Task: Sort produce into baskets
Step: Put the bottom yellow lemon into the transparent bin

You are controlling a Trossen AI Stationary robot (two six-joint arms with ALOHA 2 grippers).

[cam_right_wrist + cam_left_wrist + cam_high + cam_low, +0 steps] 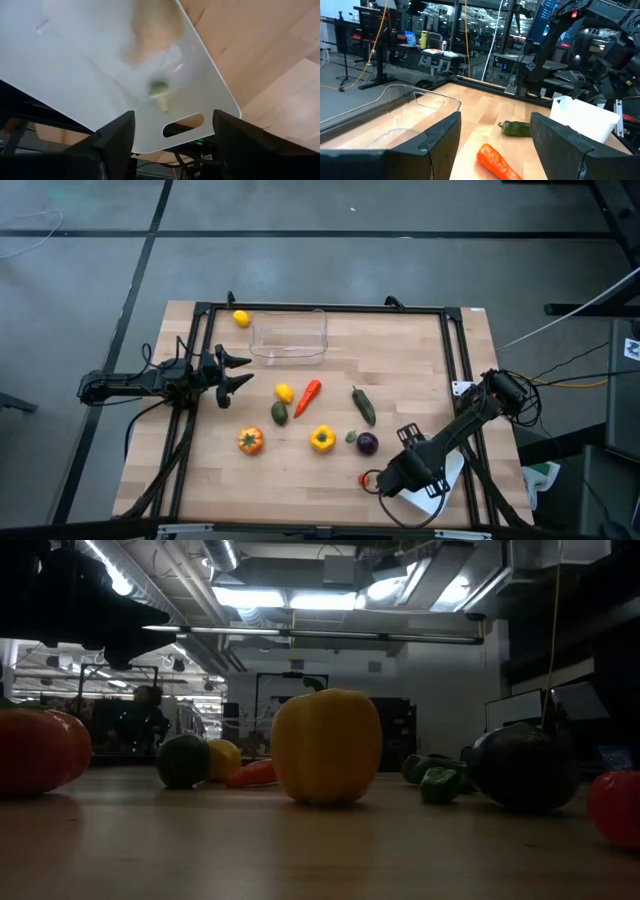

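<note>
From above, the wooden table (330, 420) sits on a grey floor crossed by dark lines. The clear tub (289, 337) lies at the far side, with a lemon (241, 319) just outside its left end. Mid-table are a second lemon (285, 392), a red carrot-like piece (308, 398), a dark green round piece (279, 412) and a long green pepper (363, 406). Nearer are the orange tomato (250, 441), the yellow pepper (322, 439), a small green piece (351, 437), the purple ball (368, 444) and a red piece (364, 478). The left gripper (243, 370) reaches in level from the left edge, its fingers spread and holding nothing. The right gripper (385, 483) is bent down over the white tray (440, 485) at the near right corner.

At table height, the yellow pepper (325, 745) stands in the middle, the tomato (40, 750) at far left, the purple ball (522, 768) at right, with a dim ceiling-lit workshop behind.

From the left wrist, the open fingers (440, 137) frame the carrot-like piece (496, 161) and green pepper (516, 128); the tub (395, 112) lies alongside, racks and gear beyond.

From the right wrist, the spread fingers (117, 132) hang over the tray (75, 65), where a blurred tan item and a small green-topped piece with a pale stalk (159, 90) are seen.
</note>
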